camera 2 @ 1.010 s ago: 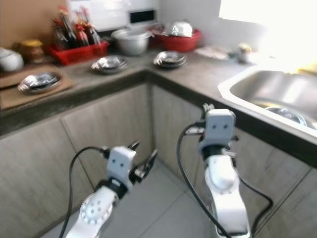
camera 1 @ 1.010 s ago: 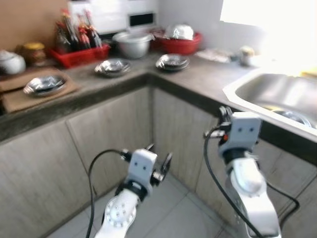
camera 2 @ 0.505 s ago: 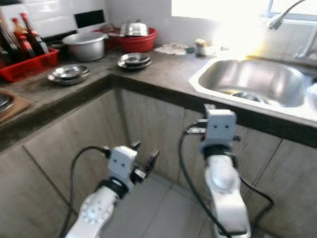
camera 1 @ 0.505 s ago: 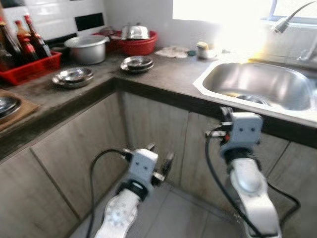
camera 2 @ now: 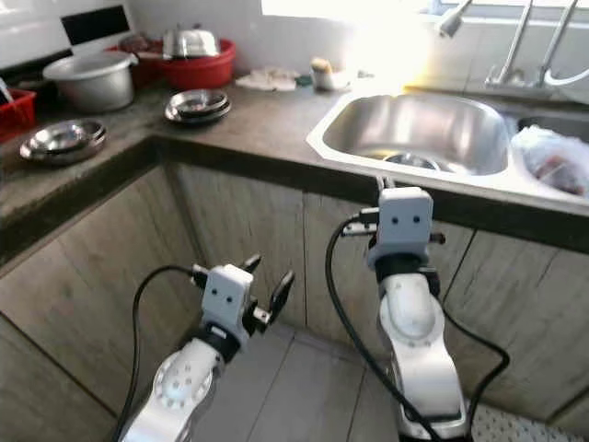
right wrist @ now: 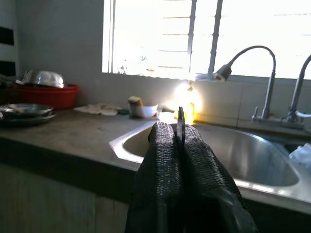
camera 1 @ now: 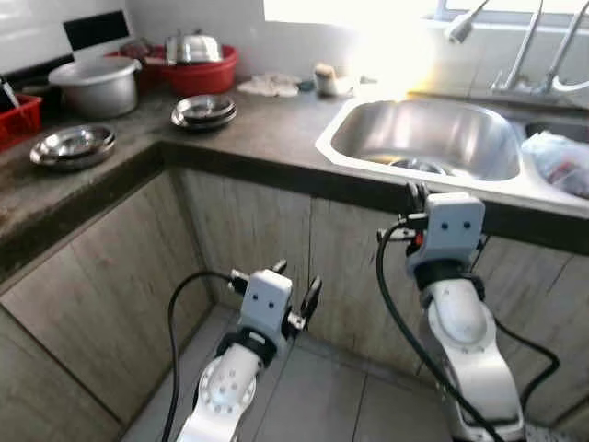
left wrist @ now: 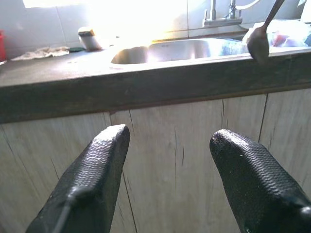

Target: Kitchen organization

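Stainless steel fills the upper right of the head camera's frame: the sink [camera 1: 433, 138] now sits at the countertop's [camera 1: 267, 129] front edge where, a second ago, a red tray of bottles and the inner corner dominated. The robot has turned toward the basin, so organizing looks about to begin there. Stacked steel bowls [camera 1: 204, 110] wait near the back corner, another stack [camera 1: 72, 145] at the left edge.

From the left wrist, the left gripper [left wrist: 167, 160] hangs with fingers spread wide, empty, facing the cabinet door [left wrist: 170, 145].

From the right wrist, the right gripper [right wrist: 179, 145] is pressed closed on a spoon, aimed over the sink's rim toward the faucet [right wrist: 243, 63].

No brand or writing is legible anywhere.
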### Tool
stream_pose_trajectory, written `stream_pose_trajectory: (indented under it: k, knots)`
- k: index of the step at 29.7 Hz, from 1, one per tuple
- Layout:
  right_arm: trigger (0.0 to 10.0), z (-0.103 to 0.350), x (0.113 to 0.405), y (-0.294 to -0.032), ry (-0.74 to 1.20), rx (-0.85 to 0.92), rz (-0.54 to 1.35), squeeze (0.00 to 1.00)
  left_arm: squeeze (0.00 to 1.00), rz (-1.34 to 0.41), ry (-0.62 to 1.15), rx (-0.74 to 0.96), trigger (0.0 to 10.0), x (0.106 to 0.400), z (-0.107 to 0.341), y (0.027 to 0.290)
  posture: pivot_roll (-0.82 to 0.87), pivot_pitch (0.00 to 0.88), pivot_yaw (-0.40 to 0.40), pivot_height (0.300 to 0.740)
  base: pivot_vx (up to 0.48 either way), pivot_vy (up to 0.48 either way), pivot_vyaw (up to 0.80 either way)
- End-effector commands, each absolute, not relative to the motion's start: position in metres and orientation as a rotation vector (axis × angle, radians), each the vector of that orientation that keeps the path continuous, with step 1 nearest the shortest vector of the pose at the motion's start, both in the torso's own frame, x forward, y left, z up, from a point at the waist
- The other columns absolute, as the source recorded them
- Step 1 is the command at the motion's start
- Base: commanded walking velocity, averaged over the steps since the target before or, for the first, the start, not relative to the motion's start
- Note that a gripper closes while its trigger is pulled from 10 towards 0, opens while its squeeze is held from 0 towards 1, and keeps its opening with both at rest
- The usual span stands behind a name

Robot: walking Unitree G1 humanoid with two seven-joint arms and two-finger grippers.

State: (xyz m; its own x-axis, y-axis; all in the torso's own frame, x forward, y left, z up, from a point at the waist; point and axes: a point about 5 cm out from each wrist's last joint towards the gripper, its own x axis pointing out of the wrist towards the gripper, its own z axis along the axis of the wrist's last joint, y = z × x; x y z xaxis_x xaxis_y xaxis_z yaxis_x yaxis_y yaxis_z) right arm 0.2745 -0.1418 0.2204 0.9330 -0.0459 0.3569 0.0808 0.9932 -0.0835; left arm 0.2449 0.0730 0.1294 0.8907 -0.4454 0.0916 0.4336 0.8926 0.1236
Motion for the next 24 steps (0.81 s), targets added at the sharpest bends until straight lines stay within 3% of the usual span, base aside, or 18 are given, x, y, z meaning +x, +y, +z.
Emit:
stream_pose_trajectory:
  k: [1,24]
  knots:
    - [10.0,0.234,0.274,-0.145,-0.42,-0.099,-0.08,0.0,0.0,-0.461,-0.128,0.119,10.0,0.246,0.131,0.074,0.1,0.0,-0.009,0.74,0.341,0.0,0.0]
    - [10.0,0.265,0.283,-0.157,-0.531,-0.101,-0.088,0.0,0.0,-0.46,-0.138,0.117,10.0,0.247,0.132,0.075,0.1,0.0,-0.008,0.74,0.337,0.0,-0.06]
